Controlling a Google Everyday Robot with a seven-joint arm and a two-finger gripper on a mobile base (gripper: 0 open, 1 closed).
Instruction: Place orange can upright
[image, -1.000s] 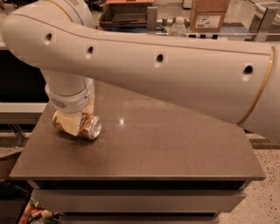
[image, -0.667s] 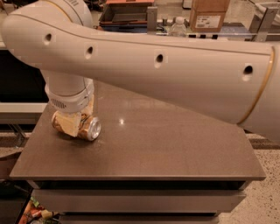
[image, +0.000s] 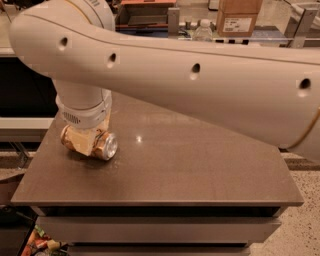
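The orange can lies on its side at the left of the dark table, its silver end facing front right. My gripper comes straight down from the white wrist onto the can. A pale finger wraps across the can's middle, so the gripper is shut on it. The can's body is mostly hidden behind the finger. The can is at table level, and I cannot tell whether it rests on the surface or is just above it.
My thick white arm spans the view above the table's back half. Behind it are a clear water bottle and a cardboard box on a far shelf. The table's front edge is nearest the camera.
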